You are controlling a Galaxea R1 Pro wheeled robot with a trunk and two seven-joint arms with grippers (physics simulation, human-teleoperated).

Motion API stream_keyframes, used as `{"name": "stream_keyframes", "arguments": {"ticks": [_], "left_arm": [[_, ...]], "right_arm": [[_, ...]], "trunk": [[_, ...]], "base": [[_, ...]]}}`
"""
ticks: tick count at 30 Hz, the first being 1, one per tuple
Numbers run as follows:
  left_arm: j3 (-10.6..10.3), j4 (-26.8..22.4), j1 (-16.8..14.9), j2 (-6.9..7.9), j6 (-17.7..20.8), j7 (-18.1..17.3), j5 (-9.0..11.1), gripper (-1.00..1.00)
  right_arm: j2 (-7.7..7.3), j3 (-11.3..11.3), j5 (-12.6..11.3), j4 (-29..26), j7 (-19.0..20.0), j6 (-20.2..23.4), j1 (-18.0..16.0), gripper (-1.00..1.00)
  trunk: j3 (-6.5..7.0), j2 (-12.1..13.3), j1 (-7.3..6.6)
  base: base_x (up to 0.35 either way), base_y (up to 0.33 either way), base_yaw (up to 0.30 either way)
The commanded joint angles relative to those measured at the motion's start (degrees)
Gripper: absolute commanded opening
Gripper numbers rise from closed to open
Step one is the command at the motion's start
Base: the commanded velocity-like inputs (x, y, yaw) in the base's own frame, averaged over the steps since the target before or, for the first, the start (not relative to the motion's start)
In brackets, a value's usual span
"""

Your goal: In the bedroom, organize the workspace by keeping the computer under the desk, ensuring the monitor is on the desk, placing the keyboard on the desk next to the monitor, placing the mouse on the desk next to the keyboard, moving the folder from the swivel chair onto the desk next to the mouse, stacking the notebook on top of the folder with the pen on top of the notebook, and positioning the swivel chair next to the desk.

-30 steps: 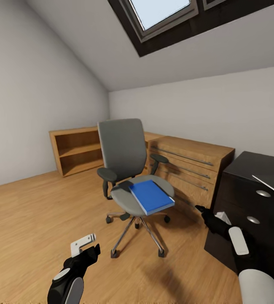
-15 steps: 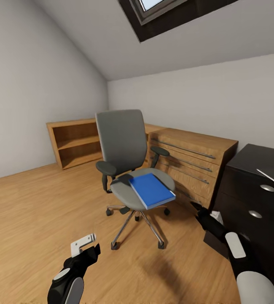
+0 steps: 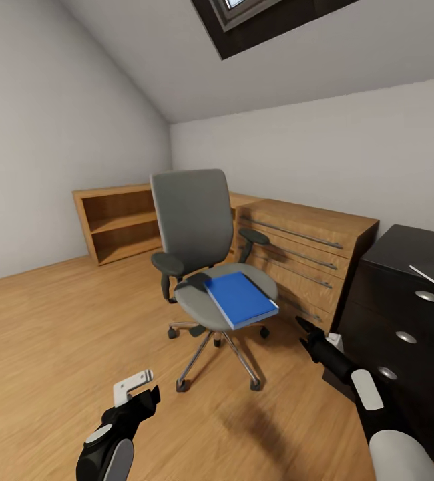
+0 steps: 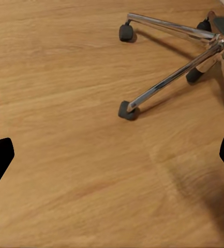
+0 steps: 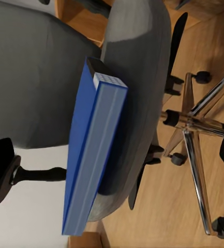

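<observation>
**Kid 1:** Head view first. What do you see?

**Kid 2:** I see the swivel chair [image 3: 207, 267] out on the wood floor [image 3: 57, 327]. The blue folder [image 3: 240, 299] lies flat on its seat, near the front edge, poking out a bit over the rim. Nothing is on top of the folder.

**Kid 1:** Where is the desk?

**Kid 2:** The black desk [image 3: 404, 250] with round silver knobs is off at the side, apart from the chair. A pale flat thing lies at its top edge, but I can't tell what it is.

**Kid 1:** What are the arms doing?

**Kid 2:** The right end effector [image 3: 307, 334] reaches toward the chair, between the chair and the desk. Its fingers are apart and hold nothing. The left end effector [image 3: 140, 391] hangs low over the floor, fingers apart too, looking at the chair's shiny legs.

**Kid 1:** So what step is this?

**Kid 2:** I think it's getting the folder. The right arm needs to go closer, pinch the folder's poking-out edge, then carry it to the desk.

**Kid 1:** Any boxes or shelves?

**Kid 2:** A wood shelf [image 3: 113, 224] by the wall. I see nothing in it.
</observation>
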Motion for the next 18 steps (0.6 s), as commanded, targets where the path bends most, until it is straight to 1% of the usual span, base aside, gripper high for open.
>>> {"name": "stream_keyframes", "arguments": {"ticks": [1,5,13,18], "left_arm": [[-0.08,-0.07,-0.04,0.01,0.09,0.56,0.58,1.0],[-0.14,-0.07,-0.04,0.02,0.1,0.53,0.58,1.0],[-0.14,-0.07,-0.04,0.02,0.24,0.52,0.6,1.0],[-0.14,-0.07,-0.04,0.02,0.21,0.52,0.59,1.0]], "right_arm": [[0.03,-0.19,-0.22,0.0,0.08,0.45,-0.05,1.0],[0.24,-0.15,-0.19,0.01,0.11,0.45,-0.04,1.0],[0.43,-0.1,-0.16,0.0,0.11,1.08,-0.04,1.0],[0.57,-0.1,-0.18,0.01,0.1,1.22,-0.04,1.0]], "trunk": [[-0.06,-0.02,0.0],[-0.06,-0.02,0.0],[-0.06,-0.02,0.0],[-0.06,-0.02,0.0]], "base": [[0.143,0.041,0.0],[0.214,0.078,0.0],[0.043,0.015,0.0],[0.155,0.104,0.0]]}}
